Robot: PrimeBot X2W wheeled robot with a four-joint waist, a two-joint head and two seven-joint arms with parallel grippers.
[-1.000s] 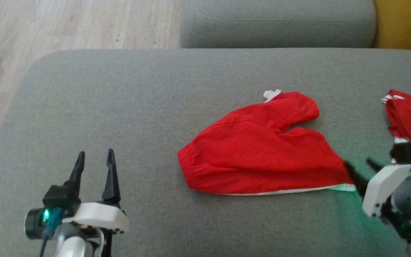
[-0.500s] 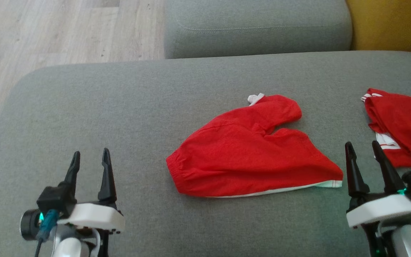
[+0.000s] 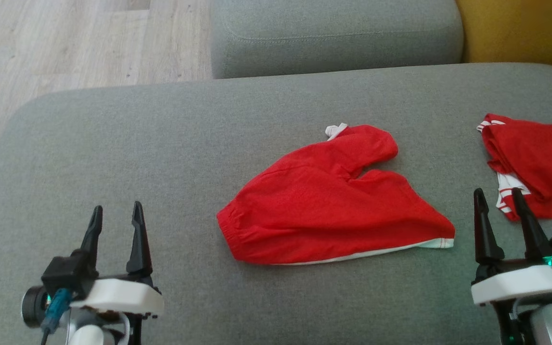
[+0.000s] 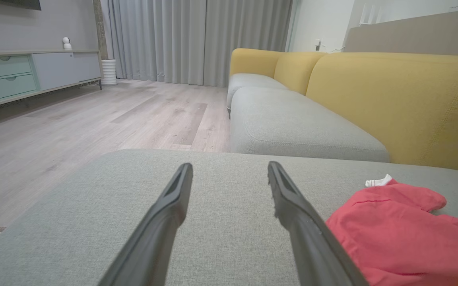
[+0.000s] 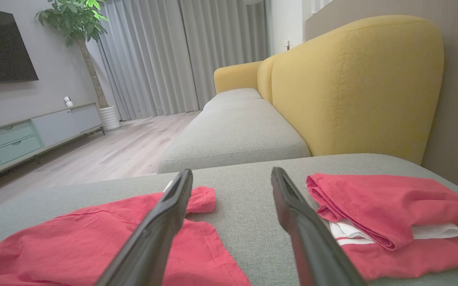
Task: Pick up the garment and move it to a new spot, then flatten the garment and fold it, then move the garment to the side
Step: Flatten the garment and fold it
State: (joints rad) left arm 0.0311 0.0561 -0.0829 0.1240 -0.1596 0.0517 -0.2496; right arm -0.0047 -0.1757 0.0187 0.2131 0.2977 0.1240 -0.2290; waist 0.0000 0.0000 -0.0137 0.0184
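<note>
The garment (image 3: 333,201) is a pair of red shorts with a white hem, spread on the grey sofa cushion (image 3: 161,143), one leg curled at the top; it also shows as the garment (image 4: 396,234) and the garment (image 5: 94,242). My left gripper (image 3: 115,213) hovers open at the lower left, well away from it, nothing between its fingers. My right gripper (image 3: 495,196) stands open at the lower right, just right of the hem, holding nothing.
A second red garment with white stripes (image 3: 530,163) lies folded at the cushion's right edge. Another grey cushion (image 3: 333,33) sits behind, with a yellow backrest (image 3: 520,28) to the right. Wooden floor (image 3: 65,43) lies beyond the cushion's left end.
My right gripper has pulled back from the shorts' hem and turned upright, fingers pointing away. The camera has shifted, so the whole scene sits further left. The left gripper has kept its pose.
</note>
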